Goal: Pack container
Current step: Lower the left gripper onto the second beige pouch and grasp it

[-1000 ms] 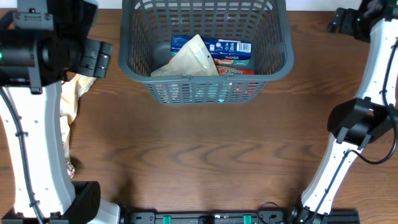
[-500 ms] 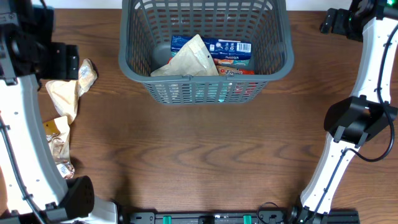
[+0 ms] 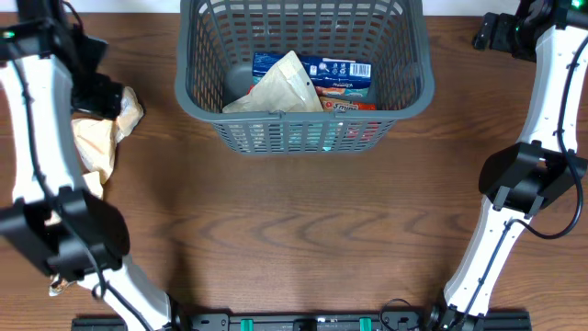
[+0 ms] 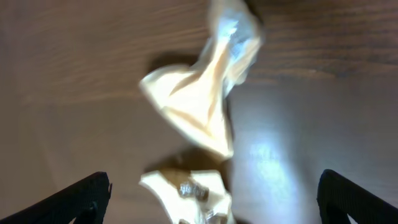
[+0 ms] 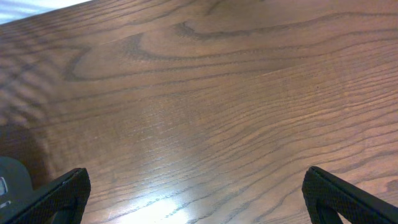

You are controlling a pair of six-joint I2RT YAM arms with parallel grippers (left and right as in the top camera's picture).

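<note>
The grey lattice container (image 3: 418, 97) stands at the back middle of the table. Inside lie a beige pouch (image 3: 280, 87), a blue packet (image 3: 335, 69) and a red packet (image 3: 354, 104). My left gripper (image 3: 99, 92) hangs open and empty over crumpled beige packets (image 3: 96, 142) at the table's left edge. In the left wrist view the gripper (image 4: 214, 202) is open above two beige packets, one higher up (image 4: 199, 106) and one between the fingertips (image 4: 189, 196). My right gripper (image 3: 494, 32) is at the back right, open and empty over bare wood (image 5: 205, 199).
The brown wooden table (image 3: 303, 230) stretches in front of the container. A small packet (image 3: 57, 287) shows by the left arm's base. The right arm's white links (image 3: 528, 175) stand along the right edge.
My left arm has swung left, away from the container's side, and now sits over the beige packets at the left edge. The right arm has shifted slightly. The container's contents have not moved.
</note>
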